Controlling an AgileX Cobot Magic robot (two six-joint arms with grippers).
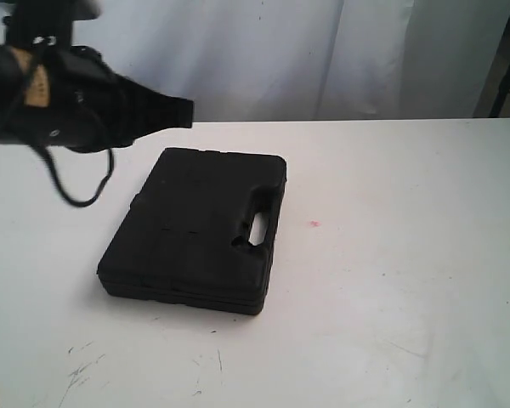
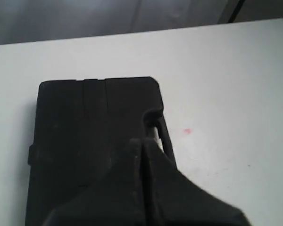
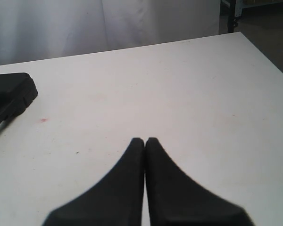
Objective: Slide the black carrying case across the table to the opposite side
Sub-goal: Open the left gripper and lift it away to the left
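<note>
Now, left gripper [image 2: 142, 143] above case [image 1: 195, 225]

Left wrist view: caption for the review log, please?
Shut left gripper in the foreground, black case lying flat on the white table beyond.

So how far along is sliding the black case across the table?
Done: seemingly nothing; the flat matte black plastic case lies left of centre on the white tabletop. In hand: the left gripper, shut, hangs over the case; contact is unclear. Left: the whole slide; the right gripper sits shut over the tabletop.

no readable text, labels or numbers anywhere
</note>
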